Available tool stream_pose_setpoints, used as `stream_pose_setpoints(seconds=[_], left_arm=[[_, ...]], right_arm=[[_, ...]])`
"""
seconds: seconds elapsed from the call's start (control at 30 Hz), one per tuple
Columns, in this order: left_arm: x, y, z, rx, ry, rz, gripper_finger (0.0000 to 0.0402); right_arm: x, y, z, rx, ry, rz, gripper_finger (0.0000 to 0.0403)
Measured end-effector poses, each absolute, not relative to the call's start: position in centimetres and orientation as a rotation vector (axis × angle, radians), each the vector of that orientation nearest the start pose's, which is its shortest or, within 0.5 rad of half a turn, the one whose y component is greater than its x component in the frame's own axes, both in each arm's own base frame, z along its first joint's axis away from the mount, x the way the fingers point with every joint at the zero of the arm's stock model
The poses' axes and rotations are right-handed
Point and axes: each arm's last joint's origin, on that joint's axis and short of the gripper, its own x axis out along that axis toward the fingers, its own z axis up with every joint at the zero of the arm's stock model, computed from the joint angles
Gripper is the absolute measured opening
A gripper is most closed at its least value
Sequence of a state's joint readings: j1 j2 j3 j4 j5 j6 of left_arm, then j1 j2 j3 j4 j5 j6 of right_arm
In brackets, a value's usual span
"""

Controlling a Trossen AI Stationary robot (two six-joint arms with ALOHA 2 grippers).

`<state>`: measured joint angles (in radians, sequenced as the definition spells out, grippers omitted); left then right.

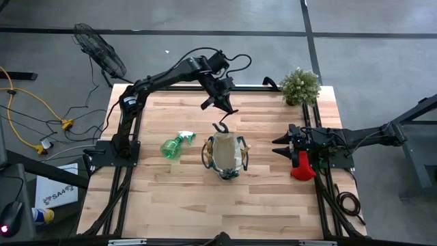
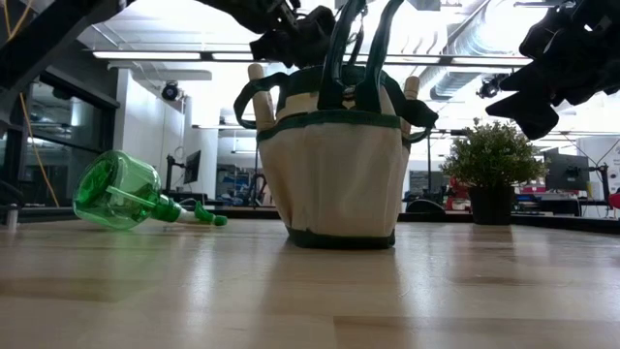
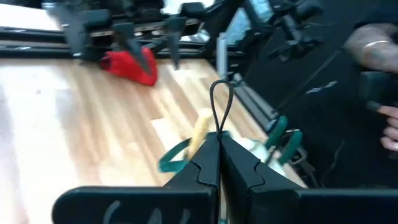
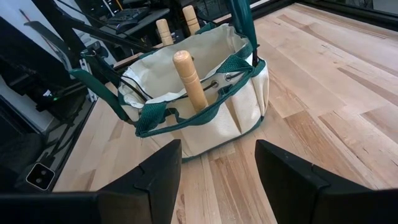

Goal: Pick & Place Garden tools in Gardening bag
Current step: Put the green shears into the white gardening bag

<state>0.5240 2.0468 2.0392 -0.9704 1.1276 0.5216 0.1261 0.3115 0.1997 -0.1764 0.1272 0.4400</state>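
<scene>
The gardening bag (image 1: 224,156) stands upright on the table's middle, and wooden tool handles (image 4: 189,78) stick out of it. Two dark curved bars (image 2: 339,48) rise from the bag's mouth. My left gripper (image 3: 217,146) hovers just beyond the bag's far rim, shut on a thin dark loop (image 3: 219,102). The green spray bottle (image 1: 176,145) lies on its side left of the bag. A red glove (image 1: 302,169) lies at the right edge beside my right gripper (image 4: 217,174), which is open with nothing between its fingers. My left gripper pinches the lower end of the thin dark loop (image 3: 218,129) between its two shut fingertips. The loop sticks out past the fingers, above the bag's mouth. Which tool it belongs to, I cannot tell.
A bushy potted plant (image 1: 300,85) stands at the table's far right corner. A person's hand (image 3: 379,56) shows beyond the table in the left wrist view. Bare wood lies in front of the bag toward the near edge (image 1: 218,212).
</scene>
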Motion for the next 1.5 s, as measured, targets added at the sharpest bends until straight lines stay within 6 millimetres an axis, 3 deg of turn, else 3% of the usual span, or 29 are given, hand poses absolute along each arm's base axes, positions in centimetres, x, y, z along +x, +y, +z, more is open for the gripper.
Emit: stream_pose_setpoints(seconds=[0.97, 1.2, 1.5], left_arm=[[37.3, 21.7, 33.0, -0.317, 0.573, -0.528, 0.0000], [36.9, 20.3, 32.9, -0.399, 0.616, -0.608, 0.0000], [38.6, 18.1, 33.2, -0.359, 0.592, -0.654, 0.0000]], right_arm=[[11.1, 1.0, 18.9, 0.401, 0.281, -0.064, 0.0197], [11.1, 1.0, 18.9, 0.401, 0.280, -0.064, 0.0197], [11.1, 1.0, 18.9, 0.401, 0.280, -0.064, 0.0197]])
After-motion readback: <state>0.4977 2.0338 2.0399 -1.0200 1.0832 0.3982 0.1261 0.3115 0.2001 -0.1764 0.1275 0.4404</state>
